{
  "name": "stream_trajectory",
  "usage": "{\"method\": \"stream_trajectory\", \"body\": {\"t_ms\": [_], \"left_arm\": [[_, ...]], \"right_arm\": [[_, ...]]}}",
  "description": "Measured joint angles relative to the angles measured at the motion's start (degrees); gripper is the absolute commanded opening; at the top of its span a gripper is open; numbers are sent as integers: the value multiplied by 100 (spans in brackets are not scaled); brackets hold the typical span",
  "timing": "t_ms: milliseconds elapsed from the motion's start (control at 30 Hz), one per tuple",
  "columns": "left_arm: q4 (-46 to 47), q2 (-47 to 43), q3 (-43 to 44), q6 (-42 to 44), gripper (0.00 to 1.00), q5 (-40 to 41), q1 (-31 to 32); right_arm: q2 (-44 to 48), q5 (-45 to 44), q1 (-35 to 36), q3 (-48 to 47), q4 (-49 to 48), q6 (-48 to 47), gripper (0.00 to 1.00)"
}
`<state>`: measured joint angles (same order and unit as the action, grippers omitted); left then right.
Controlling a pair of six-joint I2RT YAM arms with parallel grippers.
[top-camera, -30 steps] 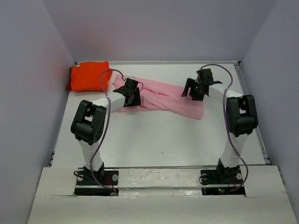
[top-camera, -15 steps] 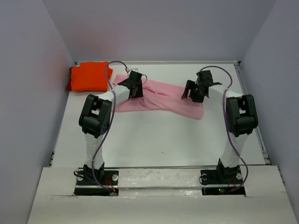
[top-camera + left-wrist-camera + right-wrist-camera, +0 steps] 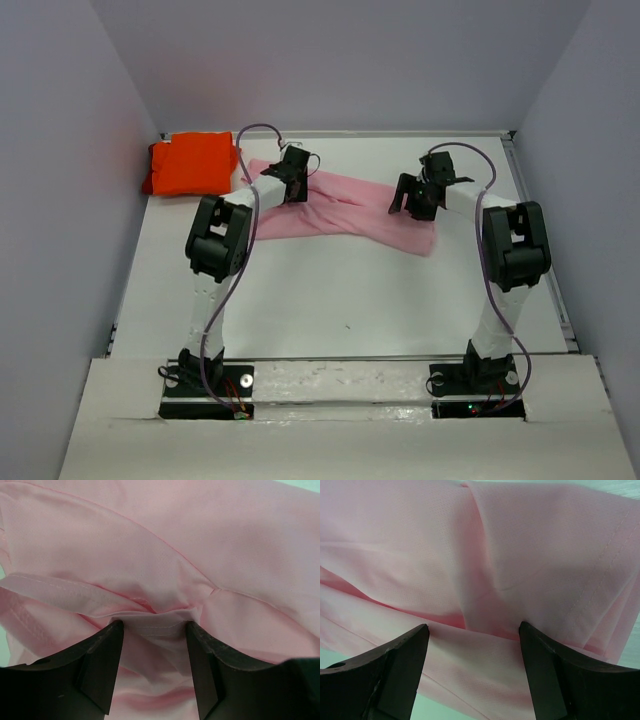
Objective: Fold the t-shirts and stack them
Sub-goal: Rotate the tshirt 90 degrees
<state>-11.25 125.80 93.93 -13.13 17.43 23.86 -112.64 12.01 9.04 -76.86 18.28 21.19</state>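
Left gripper (image 3: pixel 152 625) first: jaws set apart at a middling width, and a raised pleat of the pink t-shirt (image 3: pixel 350 212) sits right between the fingers (image 3: pixel 102 665), a stitched hem (image 3: pixel 150 623) bridging the gap at the tips. Nothing is pinched; the cloth is loose in there. Beyond the tips the fabric spreads up and away in smooth folds.

Over to the right gripper (image 3: pixel 472 630): jaws wider, straddling a soft ridge of the same shirt, with a seamed edge off to its right and a sliver of bare table (image 3: pixel 350 300) below its left finger. No grip here either.

From above, the pink shirt lies under both hands as a long rumpled band, the left gripper over one end and the right gripper over the other. Past the left gripper, out to its left in the far corner, the orange t-shirt (image 3: pixel 190 165) sits as a compact folded block.

So my read: the orange one looks done, and the pink shirt's fold is the step in hand. The next move calls for both hands to close on the cloth between their fingers, taking one layer cleanly, then lift and carry together so the band folds flat and doesn't twist.
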Motion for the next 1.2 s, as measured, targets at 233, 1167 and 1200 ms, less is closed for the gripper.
{"method": "stream_trajectory", "body": {"t_ms": [233,1167,1200], "left_arm": [[354,57,-81,131,64,28,-157],[286,-1867,-1884,-575,64,-483,-245],[295,-1797,-1941,-599,64,-483,-245]], "right_arm": [[-44,55,2,-2,-50,-7,78],[-76,297,4,-7,-94,-31,78],[-87,310,4,-17,-98,-24,78]]}}
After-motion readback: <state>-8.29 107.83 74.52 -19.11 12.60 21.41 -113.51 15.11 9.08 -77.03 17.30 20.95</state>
